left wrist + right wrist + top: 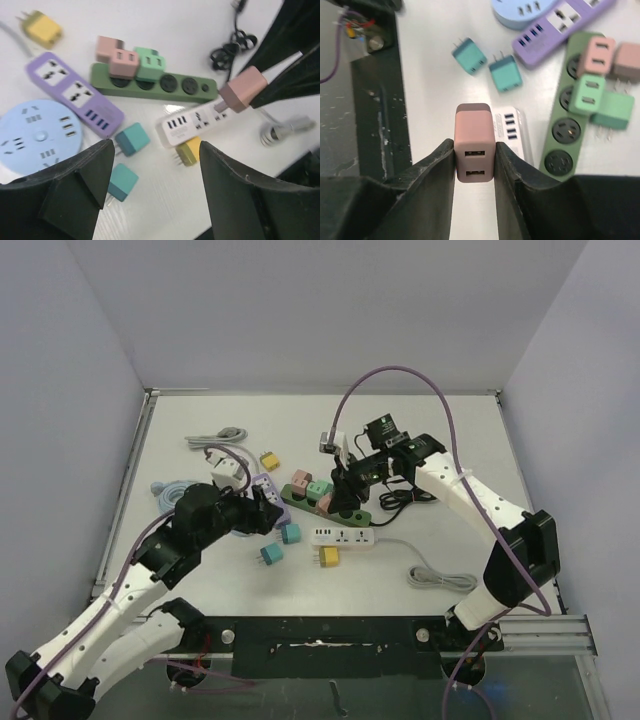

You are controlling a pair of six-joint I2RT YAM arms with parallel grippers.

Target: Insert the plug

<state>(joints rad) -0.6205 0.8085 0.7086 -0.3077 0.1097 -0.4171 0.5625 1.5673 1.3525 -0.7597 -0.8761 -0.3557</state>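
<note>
Right pincer (pixel 475 148) clenched on the pink plug (pixel 475 127) at frame centre; prongs face the white power strip (pixel 514 129) just beneath, long axis running up-frame. Left pincer (pixel 150 195) released, farther away.

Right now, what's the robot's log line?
right gripper: shut on pink plastic charger cube | over white power strip | left gripper: open, empty

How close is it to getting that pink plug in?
Done: the right gripper has picked up the pink plug. In hand: it holds it above the white power strip, prongs showing, not seated. Remaining: lower it, line it up with a socket and push it in. The left gripper hangs open.
</note>
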